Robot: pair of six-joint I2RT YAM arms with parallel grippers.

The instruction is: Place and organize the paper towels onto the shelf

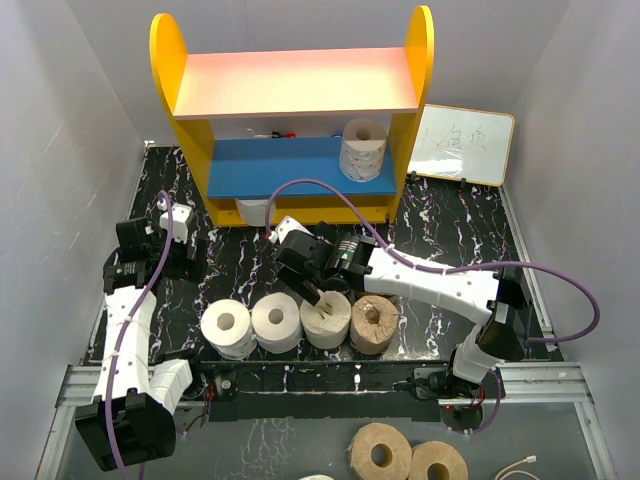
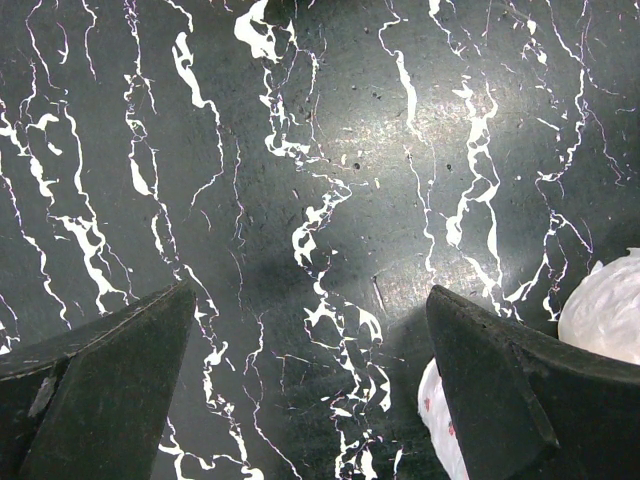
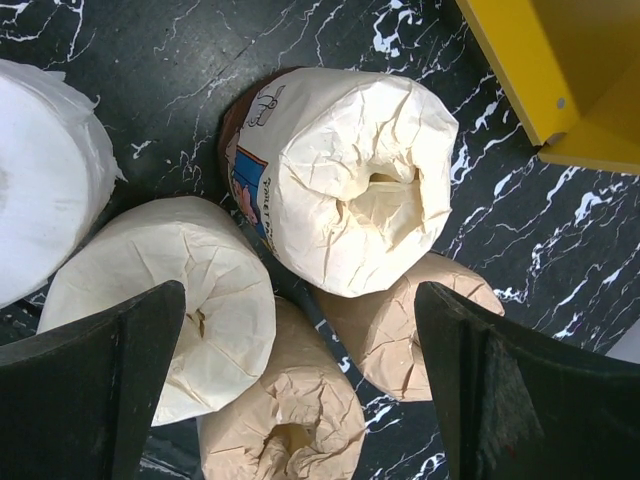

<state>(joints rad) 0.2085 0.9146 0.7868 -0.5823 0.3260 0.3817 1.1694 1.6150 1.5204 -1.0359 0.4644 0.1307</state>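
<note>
Marbled table [image 1: 450, 215], crinkled cream-wrapped roll [image 3: 350, 180]

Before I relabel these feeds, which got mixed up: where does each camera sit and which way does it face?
Top external: above and behind the bases, looking down and forward over the table, tan rolls and shelf; both arms show.
Left wrist: on the left arm, facing down at the table; left gripper open.
Right wrist: on the right arm, facing down at the tan rolls; right gripper open.
Shared: top external and right wrist both show the tan rolls and the shelf's yellow panel.
</note>
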